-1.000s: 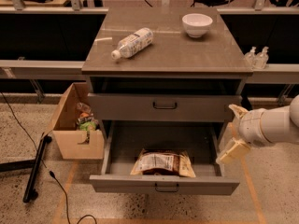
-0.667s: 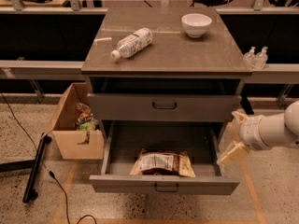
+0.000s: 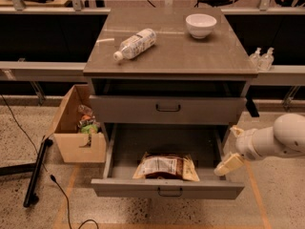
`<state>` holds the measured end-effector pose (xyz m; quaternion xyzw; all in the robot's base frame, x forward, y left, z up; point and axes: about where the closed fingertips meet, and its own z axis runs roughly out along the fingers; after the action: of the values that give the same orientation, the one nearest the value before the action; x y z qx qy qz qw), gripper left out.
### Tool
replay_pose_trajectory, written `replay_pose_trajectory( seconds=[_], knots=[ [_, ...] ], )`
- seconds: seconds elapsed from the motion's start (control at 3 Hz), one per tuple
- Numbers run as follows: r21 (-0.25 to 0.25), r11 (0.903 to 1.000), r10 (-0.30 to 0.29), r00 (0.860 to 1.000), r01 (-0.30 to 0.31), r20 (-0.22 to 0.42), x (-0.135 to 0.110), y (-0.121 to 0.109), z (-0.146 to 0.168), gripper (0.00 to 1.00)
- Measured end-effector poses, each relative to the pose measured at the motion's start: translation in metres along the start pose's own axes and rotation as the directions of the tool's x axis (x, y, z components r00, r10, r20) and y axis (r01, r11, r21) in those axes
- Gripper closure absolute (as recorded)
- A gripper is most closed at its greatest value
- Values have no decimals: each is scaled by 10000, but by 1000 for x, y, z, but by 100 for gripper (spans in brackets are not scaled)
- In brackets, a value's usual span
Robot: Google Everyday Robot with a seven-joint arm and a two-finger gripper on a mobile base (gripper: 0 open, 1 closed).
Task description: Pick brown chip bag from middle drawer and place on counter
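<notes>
Brown crinkly foil chip bag (image 3: 166,166) lies in the open grey metal drawer (image 3: 167,189) under the grey-brown table (image 3: 190,56)'s front edge. The pale tool (image 3: 233,148) hangs spread, empty, beyond the front-right corner; reaching in, it may clip the drawer's side wall.

A white, rounded arm (image 3: 286,138) is seen entering from the edge at 3 o'clock, with its forearm directed toward 9 o'clock. The cream two-finger tool (image 3: 233,147) is held at about 4 o'clock in the view. Its fingers (image 3: 229,164) are spread apart, one above the other.
</notes>
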<state>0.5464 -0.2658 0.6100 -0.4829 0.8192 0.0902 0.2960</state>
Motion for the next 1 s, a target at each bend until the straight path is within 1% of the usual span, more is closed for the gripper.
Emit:
replay_pose_trajectory(
  seconds=[0.33,0.67,1.0],
  knots=[
    [-217,9988,439,9990,-440,-54,17,-10,40,0],
    [-439,9972,613,9981,-611,25,22,-22,75,0],
    [-777,9935,860,9960,-837,261,21,-26,113,0]
  ],
)
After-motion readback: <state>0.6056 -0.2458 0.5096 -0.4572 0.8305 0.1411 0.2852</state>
